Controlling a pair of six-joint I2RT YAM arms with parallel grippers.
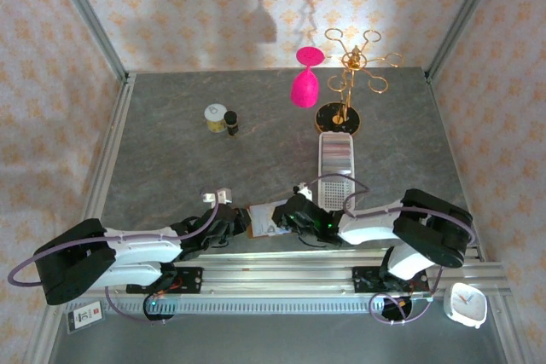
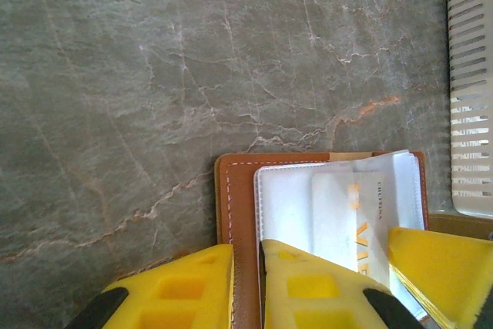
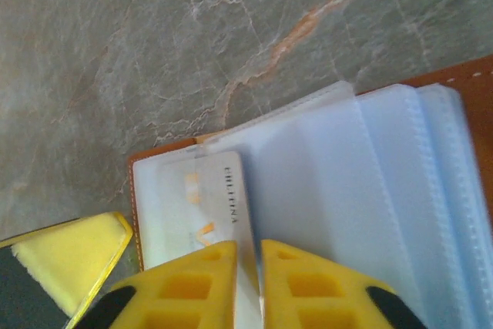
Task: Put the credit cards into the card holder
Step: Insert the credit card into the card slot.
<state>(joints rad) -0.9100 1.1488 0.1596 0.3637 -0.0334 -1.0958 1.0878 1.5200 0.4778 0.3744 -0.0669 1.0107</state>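
The card holder (image 1: pixel 260 217), a brown leather wallet with clear plastic sleeves, lies open on the stone table at the near edge between both arms. My left gripper (image 2: pixel 246 283) is shut on its stitched leather cover (image 2: pixel 235 190). A pale credit card (image 3: pixel 204 206) with dark and orange print lies partly inside a clear sleeve on the holder's left page. My right gripper (image 3: pixel 248 287) is shut on the card's near right edge. In the left wrist view the same card (image 2: pixel 347 206) sits under the sleeve, with a right fingertip (image 2: pixel 439 267) beside it.
A long white perforated tray (image 1: pixel 335 166) lies just behind the right gripper. Farther back stand a gold rack (image 1: pixel 345 83), a pink glass (image 1: pixel 305 83), a small white jar (image 1: pixel 216 117) and a dark bottle (image 1: pixel 231 123). A white clock (image 1: pixel 466 304) sits at the near right.
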